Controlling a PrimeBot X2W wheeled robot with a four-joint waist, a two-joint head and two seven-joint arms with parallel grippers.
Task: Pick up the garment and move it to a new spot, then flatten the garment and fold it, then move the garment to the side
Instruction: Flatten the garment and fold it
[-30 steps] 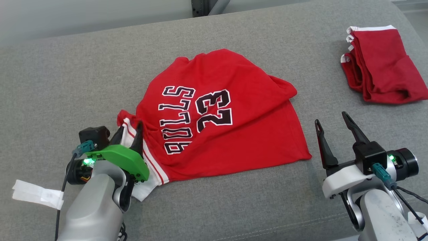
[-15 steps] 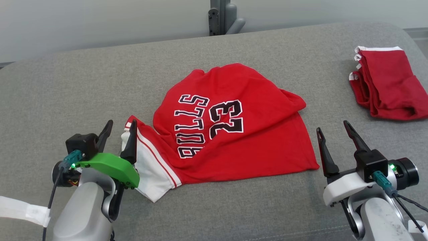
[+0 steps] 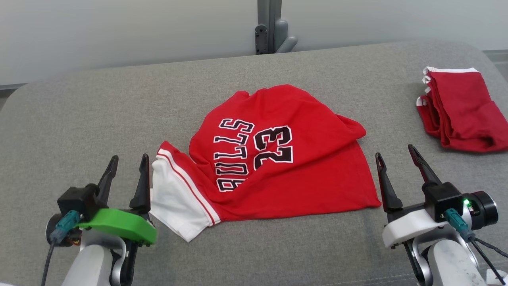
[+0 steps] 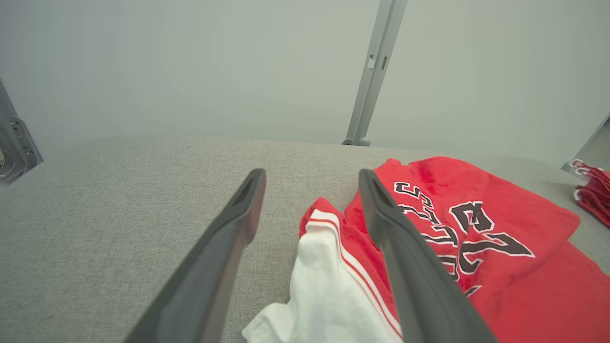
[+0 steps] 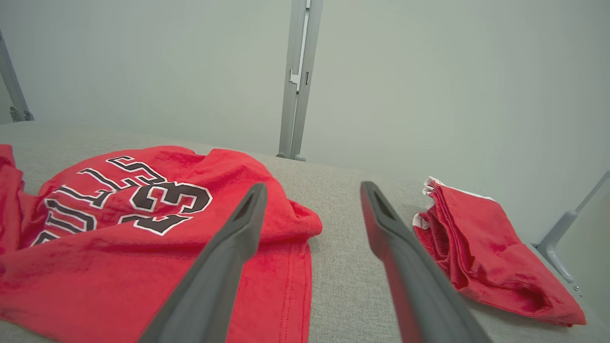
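Left gripper [image 3: 129, 157] has released the crumpled red Bulls jersey [image 3: 278, 159], backing lower left; right gripper [image 3: 395, 151] gapes empty; flattening likely next.

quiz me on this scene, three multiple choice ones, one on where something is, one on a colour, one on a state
1. Where does the folded red garment lie relative to the jersey?
A) on top of it
B) apart, toward the robot's right
C) tucked under it

2. What colour is the sleeve beside the left gripper?
A) white
B) blue
C) black

3. How does the left gripper stand?
A) shut on the sleeve
B) shut on nothing
C) open

Answers: 1 B, bare grey surface separates them; 2 A, white with red stripes; 3 C, its fingers are spread apart, clamping nothing.
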